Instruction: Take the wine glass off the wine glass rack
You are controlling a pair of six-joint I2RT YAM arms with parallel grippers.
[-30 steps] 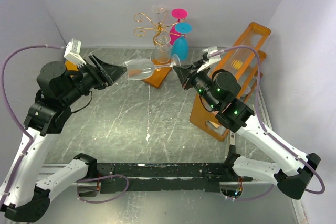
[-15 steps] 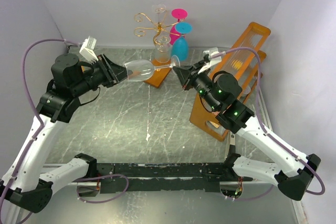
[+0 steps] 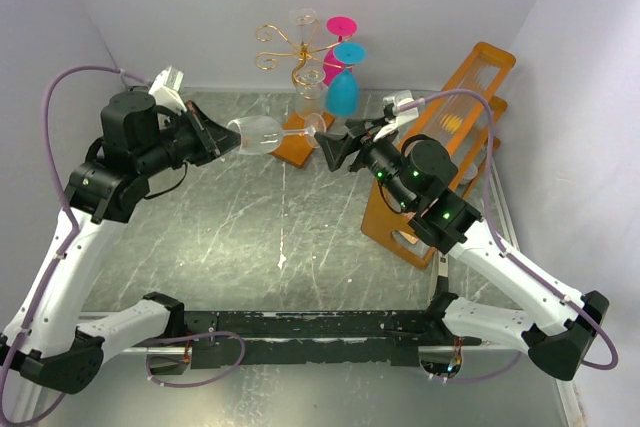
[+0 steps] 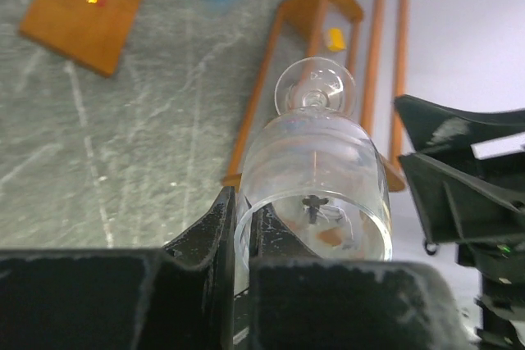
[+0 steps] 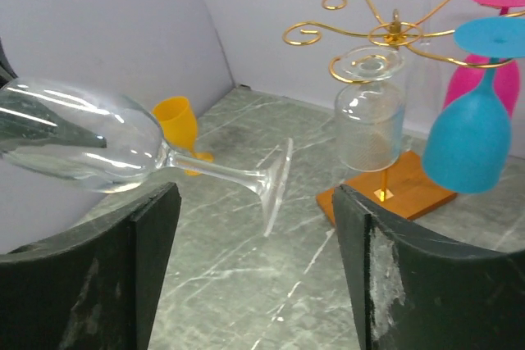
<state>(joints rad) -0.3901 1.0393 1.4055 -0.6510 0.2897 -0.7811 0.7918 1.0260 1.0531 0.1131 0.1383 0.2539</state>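
One clear wine glass (image 3: 255, 133) lies sideways in the air, off the rack (image 3: 293, 152), and the left gripper (image 3: 215, 137) is clamped on its bowl. Its foot points to the right gripper (image 3: 335, 150), whose jaws stand wide and do not touch it. On the rack hang four glasses upside down: two clear glasses (image 3: 310, 97), a blue glass (image 3: 343, 95) and a pink glass (image 3: 341, 25).

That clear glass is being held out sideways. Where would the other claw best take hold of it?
The stem. The left gripper clamps the wine glass at the bowl's rim, so the thin bare stem lies level, pointing at the open right gripper. Coming in foot-first from the right, fingers either side, probably suits; the wide foot would stop slipping.
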